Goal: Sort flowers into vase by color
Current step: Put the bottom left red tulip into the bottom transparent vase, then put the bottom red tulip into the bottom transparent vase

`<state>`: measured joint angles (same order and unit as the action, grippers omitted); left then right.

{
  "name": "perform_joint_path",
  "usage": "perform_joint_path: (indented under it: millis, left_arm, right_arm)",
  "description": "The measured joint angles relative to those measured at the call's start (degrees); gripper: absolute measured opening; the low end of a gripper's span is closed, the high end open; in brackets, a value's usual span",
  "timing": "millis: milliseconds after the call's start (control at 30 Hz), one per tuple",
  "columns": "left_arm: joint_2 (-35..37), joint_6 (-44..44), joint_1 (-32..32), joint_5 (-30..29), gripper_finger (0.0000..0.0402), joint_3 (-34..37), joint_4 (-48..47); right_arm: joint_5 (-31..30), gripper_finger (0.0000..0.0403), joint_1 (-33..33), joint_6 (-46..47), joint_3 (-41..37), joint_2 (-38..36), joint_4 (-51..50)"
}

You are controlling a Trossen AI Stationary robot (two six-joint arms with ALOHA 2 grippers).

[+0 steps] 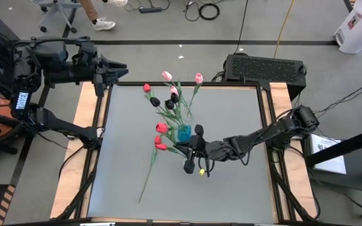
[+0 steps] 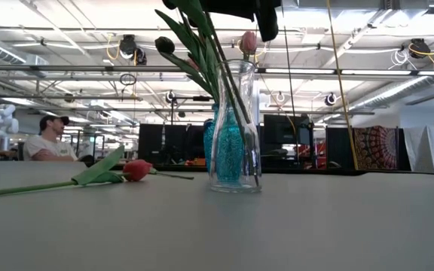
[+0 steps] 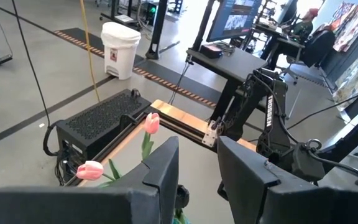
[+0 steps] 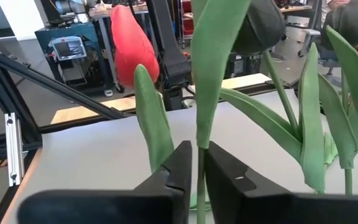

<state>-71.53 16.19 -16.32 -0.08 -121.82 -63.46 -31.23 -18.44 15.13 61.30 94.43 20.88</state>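
Three pink tulips [image 1: 167, 76], roughly four red [image 1: 161, 128], two vases [image 1: 184, 133]

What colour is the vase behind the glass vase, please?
Turquoise blue vase behind the glass one, clearest in the low view.

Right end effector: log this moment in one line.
right end effector | pinching tulip stem | above vase | left end effector parked
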Motion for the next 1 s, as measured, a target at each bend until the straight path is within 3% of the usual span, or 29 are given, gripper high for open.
perform_joint_path:
  millis: [400,1000]
  left_arm:
    - [0.0,0.0,0.0,0.0,0.0118,0.0,0.0]
    - [0.0,0.0,0.0,0.0,0.0118,0.0,0.0]
  right_arm:
    - [-0.2,0.0117,-0.5,-0.7,0.0,-0.5,-0.9]
    - [-0.3,0.0256,-1.7,-1.2,-0.1,-3.4,-10.5]
